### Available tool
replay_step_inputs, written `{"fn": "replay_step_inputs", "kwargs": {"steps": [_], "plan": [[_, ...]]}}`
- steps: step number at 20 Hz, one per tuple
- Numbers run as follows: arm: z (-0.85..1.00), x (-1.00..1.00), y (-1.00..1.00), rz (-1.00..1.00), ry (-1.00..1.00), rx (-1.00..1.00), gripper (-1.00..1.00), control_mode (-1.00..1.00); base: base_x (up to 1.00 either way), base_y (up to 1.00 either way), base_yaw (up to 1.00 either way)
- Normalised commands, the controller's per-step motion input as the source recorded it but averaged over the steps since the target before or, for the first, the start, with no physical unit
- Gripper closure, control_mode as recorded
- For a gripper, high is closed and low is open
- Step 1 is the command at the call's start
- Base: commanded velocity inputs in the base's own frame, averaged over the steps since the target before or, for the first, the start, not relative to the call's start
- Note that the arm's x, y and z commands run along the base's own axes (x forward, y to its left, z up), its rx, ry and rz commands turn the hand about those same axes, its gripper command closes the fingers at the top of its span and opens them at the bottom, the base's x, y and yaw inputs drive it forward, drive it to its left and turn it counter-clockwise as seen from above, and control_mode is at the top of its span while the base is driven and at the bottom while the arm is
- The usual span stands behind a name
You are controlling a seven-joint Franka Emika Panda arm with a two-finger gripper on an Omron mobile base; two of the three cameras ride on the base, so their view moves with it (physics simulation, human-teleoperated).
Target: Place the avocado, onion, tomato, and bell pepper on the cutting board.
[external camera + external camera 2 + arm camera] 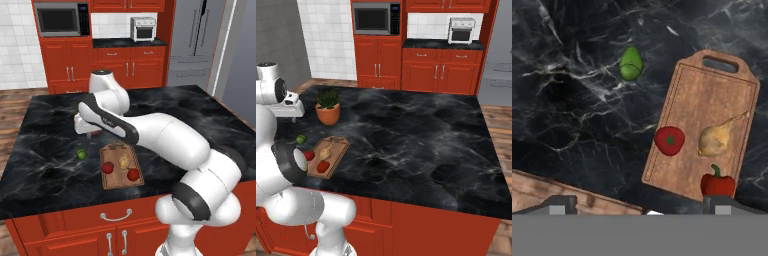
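We see a glossy white arm (pixel 165 135) built of thick, rounded segments, with dark bands ringing its joints. A small dark marking sits beside one dark band, too small to read. Two small dark fingers (pixel 562 204) have squared grey tips.

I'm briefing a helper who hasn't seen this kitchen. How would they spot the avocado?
Find the black marble counter and the wooden cutting board on it. The avocado lies on bare marble beside the board's long edge, apart from it: the only green food item, and the only one off the board.

Red cabinets (pixel 421 70), black marble island (pixel 416 135), microwave (pixel 62 19), wood floor (pixel 12 102).
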Motion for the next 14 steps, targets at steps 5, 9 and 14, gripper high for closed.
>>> {"fn": "replay_step_inputs", "kwargs": {"steps": [5, 9, 14], "plan": [[-0.02, 0.39, 0.46, 0.0, 0.03, -0.09, -1.0, -1.0, 0.0, 0.0, 0.0], [-0.1, 0.59, 0.2, 0.0, 0.1, -0.01, -1.0, -1.0, 0.0, 0.0, 0.0], [-0.16, 0.59, 0.05, 0.0, 0.1, 0.0, -1.0, -1.0, 0.0, 0.0, 0.0]]}}
